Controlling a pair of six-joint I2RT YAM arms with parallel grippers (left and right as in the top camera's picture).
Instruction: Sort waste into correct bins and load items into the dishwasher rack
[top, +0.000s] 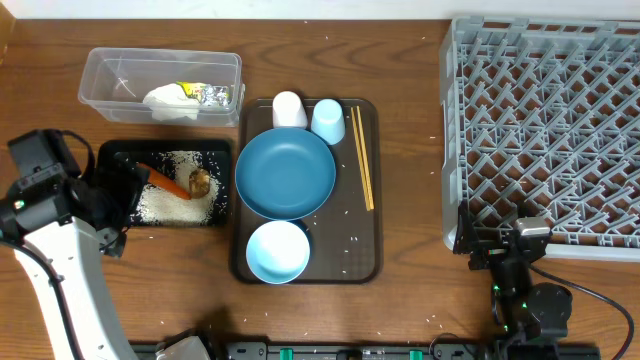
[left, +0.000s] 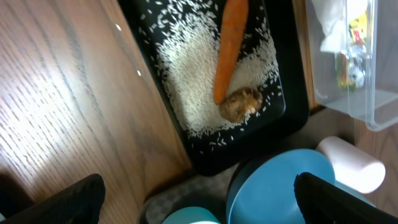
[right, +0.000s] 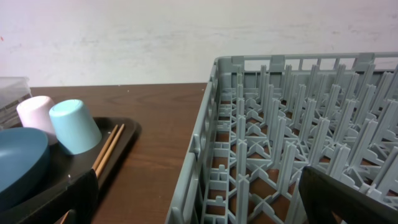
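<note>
The black tray (top: 216, 150) holds white rice (top: 175, 200), an orange carrot (top: 168, 181) and a brown lump (top: 199, 181). The clear tub (top: 100, 75) holds white tissue (top: 170, 101) and a foil wrapper (top: 208, 95). The dark blue plate (top: 285, 172), light blue bowl (top: 277, 251), white cup (top: 289, 109), light blue cup (top: 328, 120) and chopsticks (top: 362, 158) lie on the brown serving tray. The grey rack (top: 545, 130) is at the right. My left gripper (top: 122, 196) is open and empty over the black tray's left end. My right gripper (top: 508, 243) is open and empty at the rack's front left corner.
The brown serving tray (top: 358, 262) sits in the middle. Loose rice grains are scattered on it and on the table. In the left wrist view the carrot (left: 229, 46), lump (left: 240, 104) and plate (left: 280, 186) show. In the right wrist view the rack wall (right: 205, 143) is close.
</note>
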